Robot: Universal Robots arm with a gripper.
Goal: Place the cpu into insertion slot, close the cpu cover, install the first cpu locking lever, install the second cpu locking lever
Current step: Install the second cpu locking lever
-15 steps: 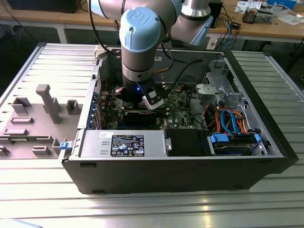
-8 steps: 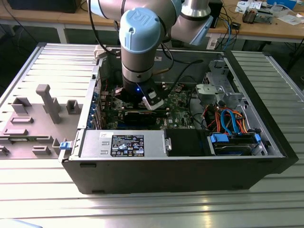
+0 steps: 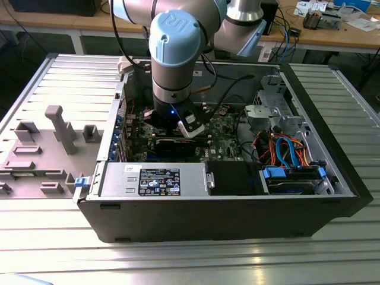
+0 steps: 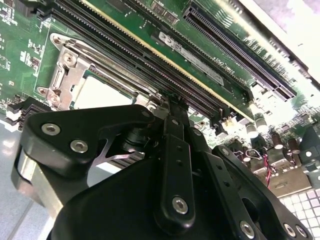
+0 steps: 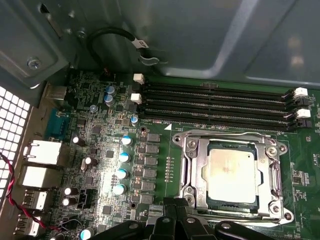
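Green motherboard [image 5: 115,150] bears the silver-topped cpu [image 5: 231,172] under its cover [image 5: 192,165] (gripper [image 5: 175,207] fingers pressed together, empty).

Open room lies above the silver-framed square insertion slot [image 5: 231,176]; long black memory slots [image 5: 215,107] and the grey metal case wall [image 5: 200,40] hem one side.

— What carries everything?
— A ribbed metal surface [image 3: 53,249].
— And directly on it?
— An open computer case [image 3: 225,214] in the middle, and a grey plastic fixture [image 3: 44,157] just beside it, on the exterior view's left.
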